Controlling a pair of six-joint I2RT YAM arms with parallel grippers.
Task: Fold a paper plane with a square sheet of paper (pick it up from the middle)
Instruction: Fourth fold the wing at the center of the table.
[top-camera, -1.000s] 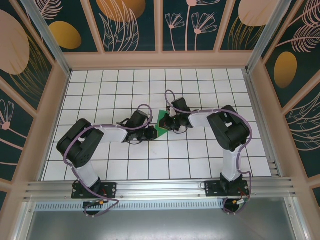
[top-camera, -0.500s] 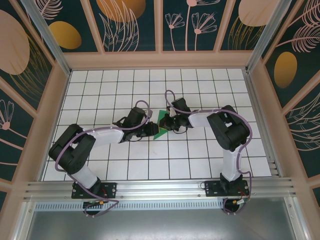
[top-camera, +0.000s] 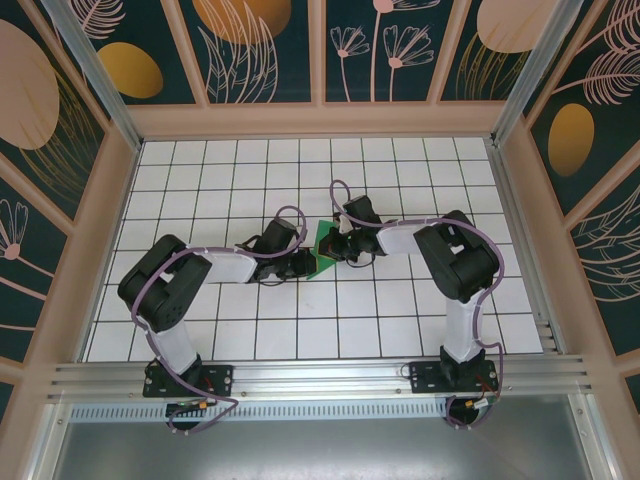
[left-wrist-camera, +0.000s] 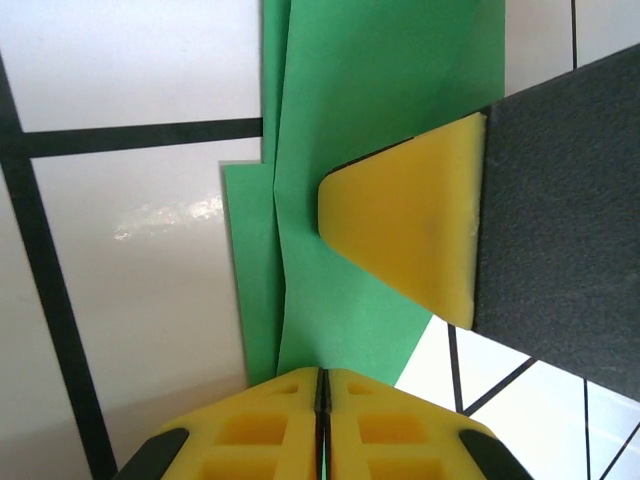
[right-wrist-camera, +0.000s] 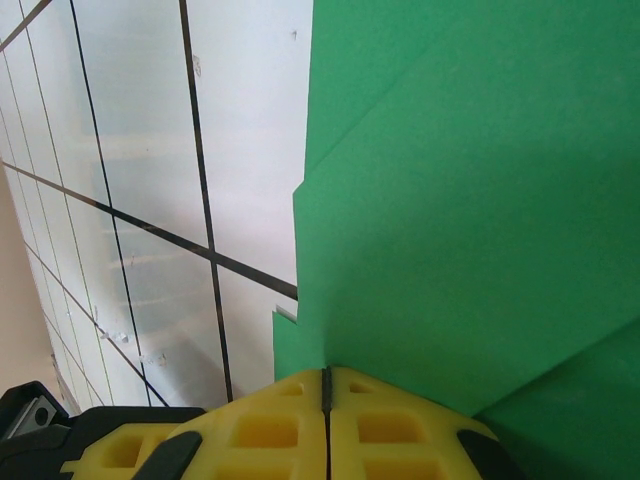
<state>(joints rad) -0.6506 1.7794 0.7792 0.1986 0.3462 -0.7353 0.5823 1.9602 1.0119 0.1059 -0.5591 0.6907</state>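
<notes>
- Lying on the table (top-camera: 400, 310), the square sheet of paper (top-camera: 323, 252) is sitting between both grippers.
- Left gripper (left-wrist-camera: 322, 378) is clenching shut at its edge.
- Right gripper (right-wrist-camera: 327, 372), clenched, is pressing it.

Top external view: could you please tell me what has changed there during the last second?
The left arm stretched out, pushing its shut left tool a little rightward against the square sheet of paper, then drew back to about where it began. The right arm, its shut right tool and the paper stayed put.
</notes>
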